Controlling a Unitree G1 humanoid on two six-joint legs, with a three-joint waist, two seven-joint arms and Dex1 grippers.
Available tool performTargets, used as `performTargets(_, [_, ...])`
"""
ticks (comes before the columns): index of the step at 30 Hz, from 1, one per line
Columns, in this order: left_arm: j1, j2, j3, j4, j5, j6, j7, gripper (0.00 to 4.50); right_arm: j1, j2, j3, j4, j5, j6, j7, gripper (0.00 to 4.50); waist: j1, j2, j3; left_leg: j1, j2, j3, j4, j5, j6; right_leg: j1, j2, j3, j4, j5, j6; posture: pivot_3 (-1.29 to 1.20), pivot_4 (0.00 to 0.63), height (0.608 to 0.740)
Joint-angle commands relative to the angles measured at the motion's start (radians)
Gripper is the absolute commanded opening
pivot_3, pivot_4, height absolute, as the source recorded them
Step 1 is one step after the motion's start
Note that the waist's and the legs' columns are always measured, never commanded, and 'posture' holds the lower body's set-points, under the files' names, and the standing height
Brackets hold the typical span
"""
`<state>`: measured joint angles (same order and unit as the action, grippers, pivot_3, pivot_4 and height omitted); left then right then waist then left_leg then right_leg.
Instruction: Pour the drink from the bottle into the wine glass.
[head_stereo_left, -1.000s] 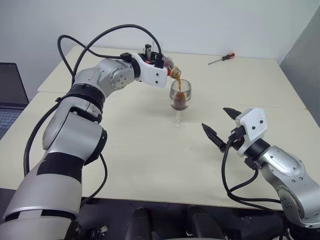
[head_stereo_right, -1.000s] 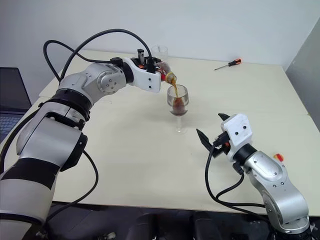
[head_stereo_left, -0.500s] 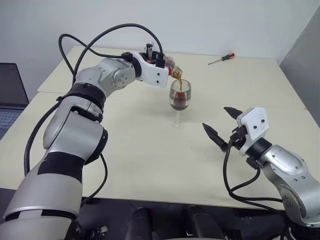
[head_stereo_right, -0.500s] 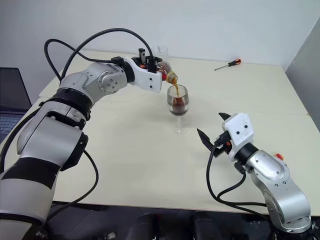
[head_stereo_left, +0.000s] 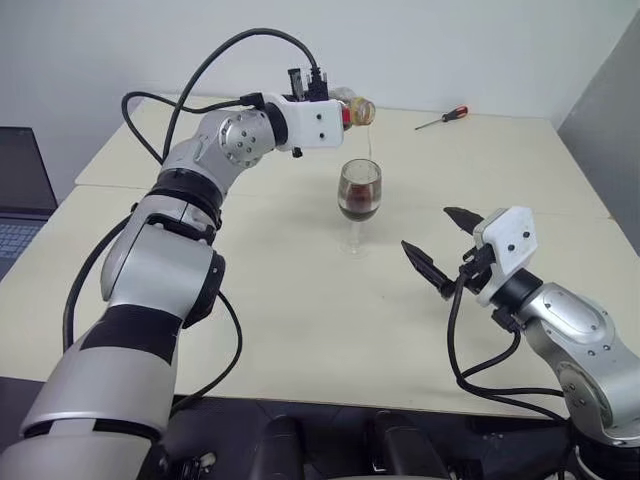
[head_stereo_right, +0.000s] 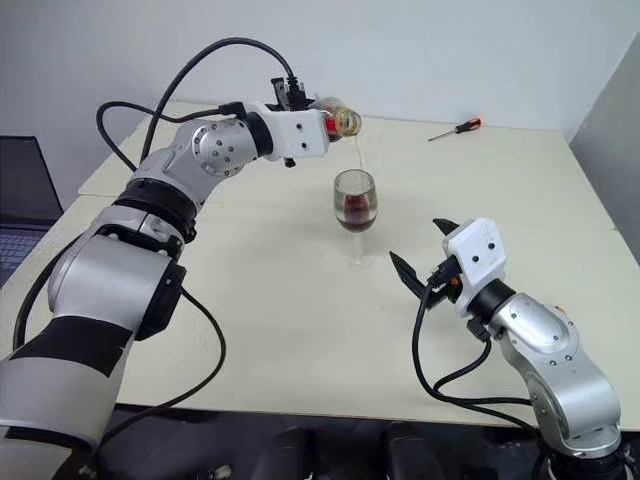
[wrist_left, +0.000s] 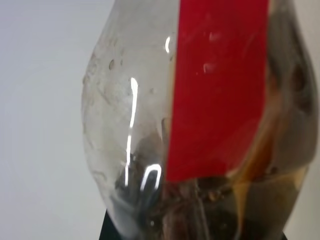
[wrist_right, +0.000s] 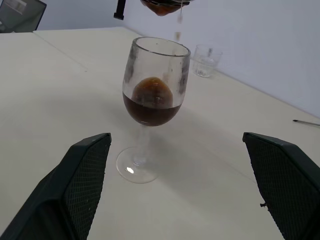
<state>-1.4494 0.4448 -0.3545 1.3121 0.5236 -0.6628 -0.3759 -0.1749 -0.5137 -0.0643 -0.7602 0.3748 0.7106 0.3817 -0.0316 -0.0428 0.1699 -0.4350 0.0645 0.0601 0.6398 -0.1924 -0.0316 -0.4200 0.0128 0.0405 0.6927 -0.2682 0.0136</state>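
The left gripper (head_stereo_left: 335, 105) clamps the bottle (head_stereo_left: 355, 108) tipped nearly level above the wine glass (head_stereo_left: 360, 192), which stands mid-table holding dark drink (head_stereo_left: 359, 207) in the lower part of its bowl. A thin trickle falls from the mouth (mostly landing inside). The right gripper (head_stereo_left: 442, 248), fingers spread and empty, waits at four o'clock from the glass. With the mouth held so high, drips could miss the rim; a careless right arm could topple the stem.

A wine glass (head_stereo_left: 360, 205) stands mid-desk (head_stereo_left: 300, 300), a bottle (head_stereo_left: 357, 108) held above it (mouth over the rim); a screwdriver (head_stereo_left: 443, 117) lies far right, behind.
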Motion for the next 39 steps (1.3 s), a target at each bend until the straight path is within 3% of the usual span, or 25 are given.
performTargets(1, [0.000,0.006,0.050,-0.026,-0.057,0.006,-0.014,0.72,-0.033,-0.024,-0.035,-0.016,0.018,-0.006,0.020,4.50,0.000,0.000,0.000,0.000,0.000,0.000,0.000,0.000,0.000,0.000,0.000,0.000,0.001,0.000,0.000,0.00,0.150,0.740])
performTargets(6, [0.047,-0.022,0.178,-0.032,-0.207,0.076,-0.091,0.72,-0.125,-0.028,-0.053,0.002,0.076,0.020,0.039,4.50,0.001,0.000,0.000,-0.001,0.000,0.000,0.002,0.000,0.000,0.000,0.000,0.000,0.002,0.000,0.000,0.00,0.150,0.740])
performTargets(10, [0.160,-0.031,0.415,-0.034,-0.457,0.239,-0.153,0.72,-0.326,0.029,-0.132,0.044,0.280,0.181,-0.012,4.50,-0.006,0.001,0.000,0.001,0.000,0.000,0.003,0.000,0.000,0.000,0.000,0.001,0.004,0.000,0.000,0.00,0.150,0.740])
performTargets(15, [0.293,-0.011,0.571,-0.082,-0.604,0.365,-0.113,0.72,-0.504,0.012,-0.135,0.095,0.396,0.336,-0.048,4.50,-0.009,0.001,0.000,0.000,0.001,-0.001,0.004,0.000,0.000,-0.001,0.000,-0.001,0.005,-0.001,-0.001,0.00,0.150,0.740])
performTargets(28, [0.520,-0.011,0.624,-0.247,-0.663,0.431,-0.019,0.72,-0.631,-0.061,-0.044,0.180,0.516,0.537,-0.033,4.50,0.008,0.000,-0.001,-0.002,0.000,0.000,0.005,0.000,0.000,0.000,-0.003,-0.002,0.004,-0.001,-0.001,0.00,0.150,0.740])
performTargets(39, [0.603,-0.011,0.642,-0.313,-0.691,0.492,0.020,4.23,-0.648,-0.054,-0.011,0.184,0.513,0.523,-0.029,4.50,0.001,0.000,-0.001,-0.002,0.001,-0.001,0.004,0.000,0.000,0.000,-0.002,-0.002,0.005,-0.001,-0.001,0.00,0.150,0.740])
